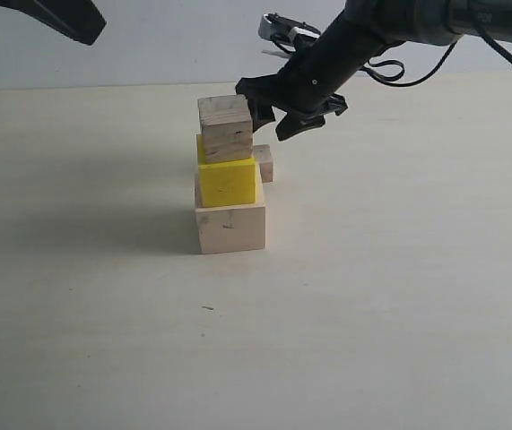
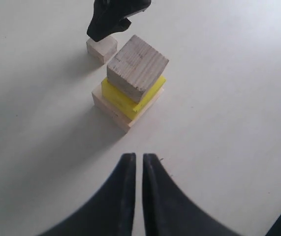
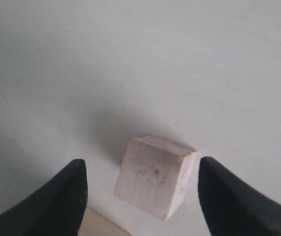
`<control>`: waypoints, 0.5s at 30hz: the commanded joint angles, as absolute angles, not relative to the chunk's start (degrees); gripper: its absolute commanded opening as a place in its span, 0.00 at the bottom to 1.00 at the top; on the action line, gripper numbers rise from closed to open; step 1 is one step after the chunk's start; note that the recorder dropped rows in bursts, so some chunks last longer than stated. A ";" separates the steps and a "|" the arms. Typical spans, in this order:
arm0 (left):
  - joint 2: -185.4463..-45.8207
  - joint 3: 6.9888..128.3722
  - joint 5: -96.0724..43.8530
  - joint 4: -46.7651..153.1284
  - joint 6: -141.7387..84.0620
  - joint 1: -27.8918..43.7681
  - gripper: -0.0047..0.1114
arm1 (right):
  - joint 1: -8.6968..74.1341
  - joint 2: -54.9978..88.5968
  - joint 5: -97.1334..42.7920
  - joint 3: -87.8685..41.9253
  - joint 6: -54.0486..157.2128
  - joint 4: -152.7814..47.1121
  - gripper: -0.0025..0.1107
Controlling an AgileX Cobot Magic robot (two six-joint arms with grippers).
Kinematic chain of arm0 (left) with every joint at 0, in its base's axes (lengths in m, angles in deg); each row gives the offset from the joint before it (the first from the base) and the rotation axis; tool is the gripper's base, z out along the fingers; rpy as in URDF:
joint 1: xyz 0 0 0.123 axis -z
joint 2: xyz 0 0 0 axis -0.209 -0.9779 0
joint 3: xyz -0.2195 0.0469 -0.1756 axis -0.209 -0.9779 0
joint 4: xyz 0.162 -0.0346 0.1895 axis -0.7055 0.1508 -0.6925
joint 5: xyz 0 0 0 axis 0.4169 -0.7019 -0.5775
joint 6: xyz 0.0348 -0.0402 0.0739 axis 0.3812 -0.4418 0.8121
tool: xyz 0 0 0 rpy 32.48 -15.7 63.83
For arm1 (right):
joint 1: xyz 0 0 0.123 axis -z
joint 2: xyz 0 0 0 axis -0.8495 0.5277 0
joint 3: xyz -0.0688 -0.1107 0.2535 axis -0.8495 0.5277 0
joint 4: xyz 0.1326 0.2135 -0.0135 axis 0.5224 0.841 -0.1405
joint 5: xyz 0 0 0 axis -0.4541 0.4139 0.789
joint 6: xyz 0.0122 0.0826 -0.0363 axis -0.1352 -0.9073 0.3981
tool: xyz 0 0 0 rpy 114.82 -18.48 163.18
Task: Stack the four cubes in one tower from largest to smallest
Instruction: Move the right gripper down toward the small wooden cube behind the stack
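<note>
**Colleague:** What is on your screens, and how far along is the stack?

**Operator:** A pale tabletop (image 1: 399, 313) with a three-block tower (image 1: 228, 179) near its middle. The largest pale wood cube (image 1: 229, 229) sits at the bottom. The yellow cube (image 1: 227, 183) rests on it, and the plywood cube (image 1: 225, 127) is on top, turned a little off square from the yellow one. By my reckoning that is three of four placed, in the right order.

**Colleague:** And the fourth?

**Operator:** The smallest cube (image 1: 264, 164) lies on the tabletop just beside the tower, on its far side in the exterior view. It is not yet lifted.

**Colleague:** Where are your arms?

**Operator:** My right gripper (image 1: 276, 121) hangs above that smallest cube, close to the tower's top block. Its fingers are spread wide. In the right wrist view the cube shows between them, with clear space on both sides, so nothing is held. My left gripper (image 2: 135, 162) is raised well back from the tower, fingers nearly touching and empty.

**Colleague:** What remains?

**Operator:** I judge one pick and one place: close on the smallest cube, lift it and set it on the plywood cube without nudging the tower.
</note>
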State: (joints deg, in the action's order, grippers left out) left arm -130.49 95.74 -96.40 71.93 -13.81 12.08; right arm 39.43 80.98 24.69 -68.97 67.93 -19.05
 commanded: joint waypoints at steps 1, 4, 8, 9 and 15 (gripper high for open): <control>-130.05 94.34 -96.07 71.98 -14.26 11.89 0.11 | 39.51 80.97 23.17 -69.38 65.38 -21.93 0.57; -130.05 92.95 -96.07 72.12 -13.99 11.89 0.11 | 39.51 80.97 22.38 -69.38 65.26 -21.51 0.57; -130.05 90.90 -96.07 72.25 -13.99 11.89 0.11 | 39.51 80.97 22.39 -69.38 65.26 -20.21 0.57; -130.05 90.42 -96.07 72.37 -13.82 11.89 0.11 | 39.51 80.97 22.39 -69.38 65.26 -19.92 0.57; -130.01 89.68 -96.07 72.37 -13.82 11.89 0.11 | 39.51 81.11 22.84 -69.38 65.26 -18.73 0.57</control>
State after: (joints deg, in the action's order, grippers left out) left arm -130.49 90.04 -96.30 72.06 -13.81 12.08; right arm 39.43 80.98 22.86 -68.97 65.24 -19.37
